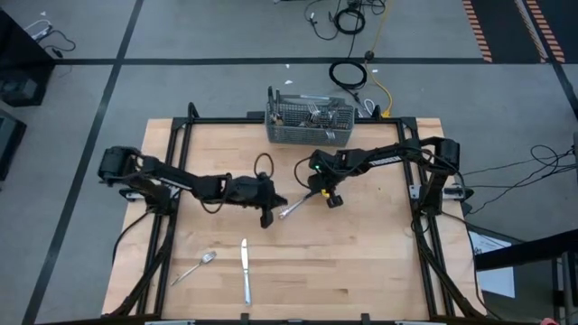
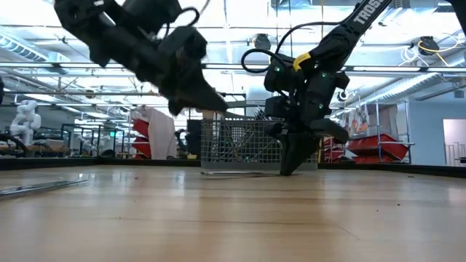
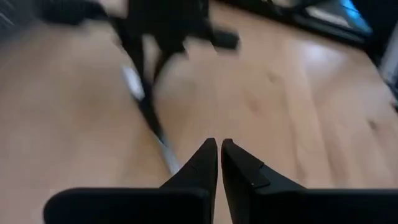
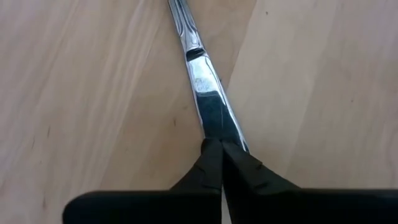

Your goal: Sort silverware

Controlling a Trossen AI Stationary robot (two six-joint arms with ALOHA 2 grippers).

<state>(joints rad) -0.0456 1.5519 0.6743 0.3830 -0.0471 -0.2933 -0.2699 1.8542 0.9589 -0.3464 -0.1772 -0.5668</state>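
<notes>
right gripper (image 4: 221, 144): my jaws are pinched tight on the knife (image 4: 211, 106) blade end
knife: flat on the table (image 1: 361, 262), handle pointing away
left gripper (image 3: 219, 144): nearly closed, holding nothing, just beside the knife

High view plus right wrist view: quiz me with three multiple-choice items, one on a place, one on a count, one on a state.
1. Where is the grey wire-mesh basket? A far table edge; B front left corner; C off the table.
2. How many silver metal utensils lie loose on the wood? A one; B three; C six.
3. The right end effector is: A wide open; B shut on a knife blade; C out of view.
Key: 1A, it stands at the far edge. 2B, a fork, a front knife and a mid-table knife. 3B, its fingertips pinch the mid-table knife's blade.
</notes>
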